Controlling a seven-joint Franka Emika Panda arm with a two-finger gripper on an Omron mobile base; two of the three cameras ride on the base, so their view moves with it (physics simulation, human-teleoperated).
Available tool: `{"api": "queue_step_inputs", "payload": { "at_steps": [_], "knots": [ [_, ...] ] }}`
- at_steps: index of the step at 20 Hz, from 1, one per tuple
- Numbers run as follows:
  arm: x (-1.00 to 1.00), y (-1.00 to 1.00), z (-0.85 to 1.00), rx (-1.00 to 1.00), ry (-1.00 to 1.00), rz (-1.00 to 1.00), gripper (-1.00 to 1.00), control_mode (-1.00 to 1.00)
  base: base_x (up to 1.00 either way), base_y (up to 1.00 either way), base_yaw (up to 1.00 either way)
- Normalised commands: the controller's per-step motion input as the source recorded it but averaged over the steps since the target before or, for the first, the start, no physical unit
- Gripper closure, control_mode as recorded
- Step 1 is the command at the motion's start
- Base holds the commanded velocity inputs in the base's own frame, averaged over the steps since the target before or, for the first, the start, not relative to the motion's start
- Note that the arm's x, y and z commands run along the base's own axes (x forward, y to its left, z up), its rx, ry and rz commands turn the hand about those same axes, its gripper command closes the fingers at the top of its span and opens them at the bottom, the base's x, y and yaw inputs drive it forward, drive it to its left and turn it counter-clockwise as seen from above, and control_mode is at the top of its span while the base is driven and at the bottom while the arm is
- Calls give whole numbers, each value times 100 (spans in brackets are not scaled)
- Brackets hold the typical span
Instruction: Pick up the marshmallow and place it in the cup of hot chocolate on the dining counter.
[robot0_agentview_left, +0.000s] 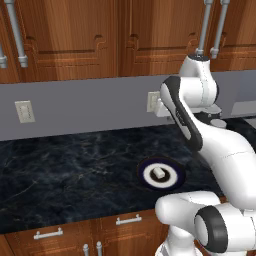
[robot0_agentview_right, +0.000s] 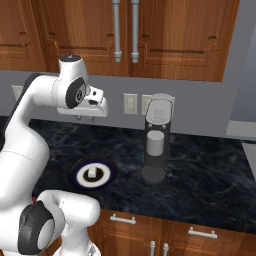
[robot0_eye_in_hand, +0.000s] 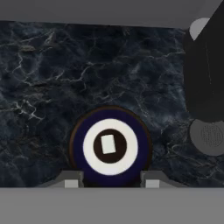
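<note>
The marshmallow is a tiny white lump lying in the dark centre of a round plate with a navy rim and a white ring. It also shows as a white speck on that plate. My gripper hangs open high above the plate, its two fingertips spread to either side with nothing between them. The cup of hot chocolate and the dining counter are out of view.
The plate rests on a wall-side counter with a black veined marble top and wooden drawers below. A dark coffee machine stands to the plate's right. Wall outlets sit on the grey backsplash under wooden cabinets.
</note>
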Motion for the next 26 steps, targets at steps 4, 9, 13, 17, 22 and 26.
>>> {"api": "queue_step_inputs", "payload": {
  "at_steps": [4,9,13,17,22,26],
  "knots": [
    [-31,6,-1,-1,-2,2,-100,-100,0,0,0],
    [-89,13,-18,-1,0,8,-100,-100,0,0,0],
    [-64,0,-52,-1,-2,4,-100,-100,0,0,0],
    [-30,9,-65,-9,-1,4,-100,-100,0,0,0],
    [-3,7,-63,-14,-6,4,-100,-100,0,0,0],
    [1,0,-47,-1,-2,5,-100,-100,0,0,0]
  ]
}}
